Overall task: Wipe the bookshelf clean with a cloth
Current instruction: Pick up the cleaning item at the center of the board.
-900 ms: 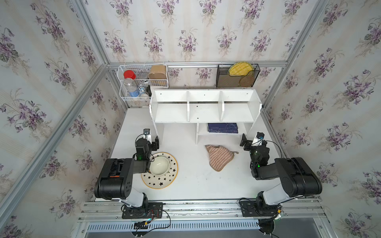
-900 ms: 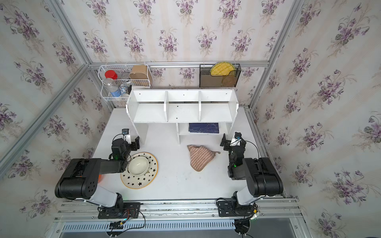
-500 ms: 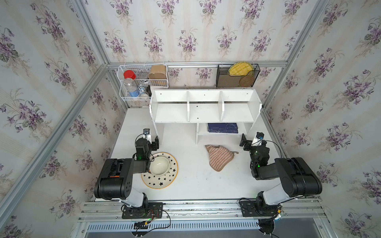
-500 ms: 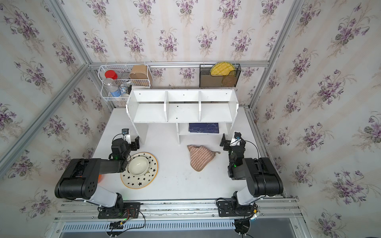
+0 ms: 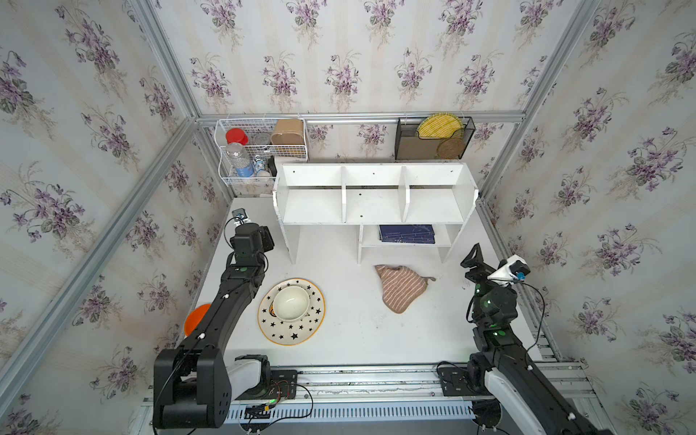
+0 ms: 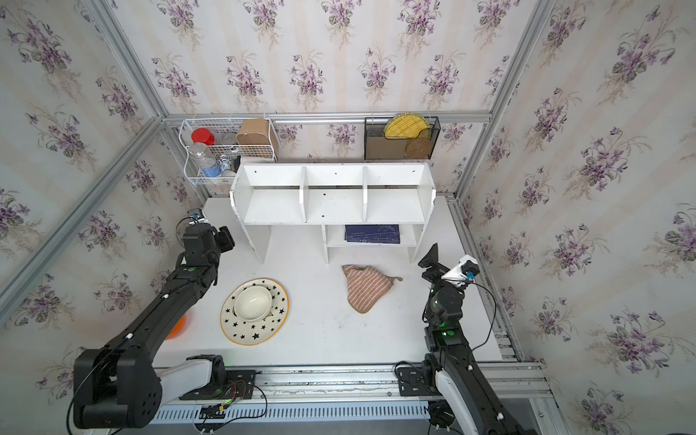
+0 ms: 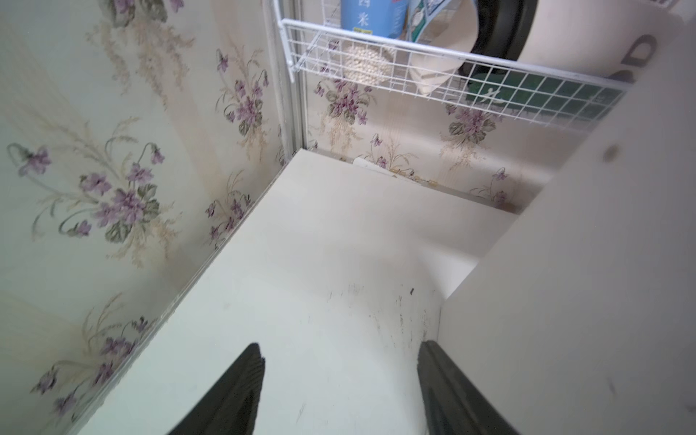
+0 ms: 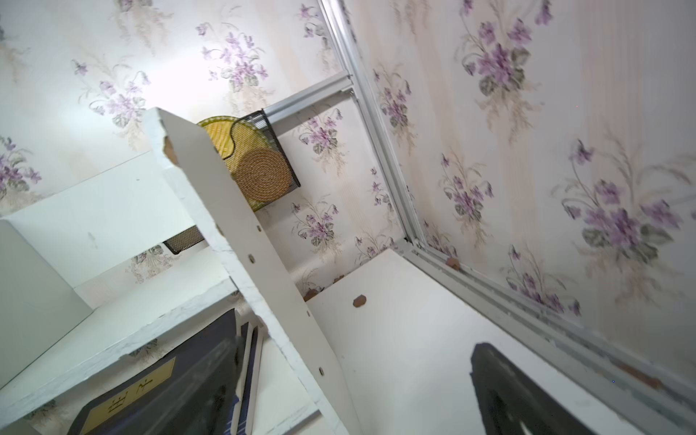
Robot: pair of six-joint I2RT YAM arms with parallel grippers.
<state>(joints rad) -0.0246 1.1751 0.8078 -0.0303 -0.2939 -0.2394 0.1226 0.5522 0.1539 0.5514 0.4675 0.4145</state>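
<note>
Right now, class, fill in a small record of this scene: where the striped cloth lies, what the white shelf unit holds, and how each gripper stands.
Tan-pink striped cloth: crumpled on the white table, in front of the bookshelf, in neither gripper
White wooden bookshelf: three upper compartments empty; dark blue book on lower shelf
Left gripper: open, empty, beside the bookshelf's side panel
Right gripper: open, empty, near the bookshelf's other end
Star-patterned round plate: on the table, cream bowl on it

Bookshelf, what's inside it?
The bookshelf has three top compartments holding nothing. On its small lower shelf lie dark blue books. The top board covers that shelf's back, so anything there is hidden.
</note>
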